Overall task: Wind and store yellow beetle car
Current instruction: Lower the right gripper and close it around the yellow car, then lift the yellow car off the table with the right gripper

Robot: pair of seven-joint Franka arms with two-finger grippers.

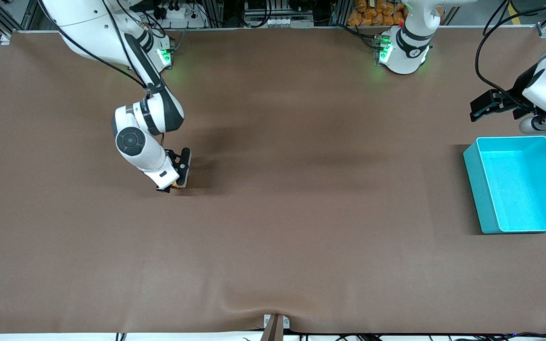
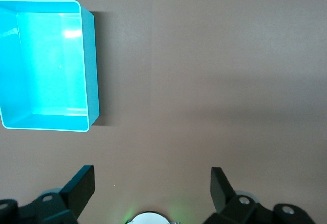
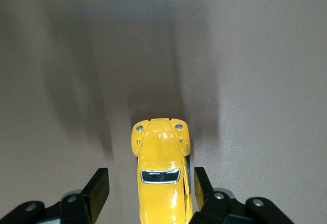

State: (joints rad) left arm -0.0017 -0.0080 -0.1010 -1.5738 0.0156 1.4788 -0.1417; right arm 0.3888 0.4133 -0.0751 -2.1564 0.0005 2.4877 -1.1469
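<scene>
The yellow beetle car (image 3: 161, 183) stands on the brown table between the fingers of my right gripper (image 3: 152, 188), which is down at the table toward the right arm's end. One finger (image 3: 203, 185) is almost against the car's side; the other finger (image 3: 97, 191) stands off it with a clear gap, so the gripper is open around the car. In the front view only a sliver of the car (image 1: 175, 186) shows under the right gripper (image 1: 173, 185). My left gripper (image 1: 486, 106) waits open and empty in the air beside the turquoise bin (image 1: 473, 176).
The turquoise bin (image 2: 91, 65) is empty and sits at the left arm's end of the table. Brown table cloth (image 1: 301, 213) stretches between the car and the bin.
</scene>
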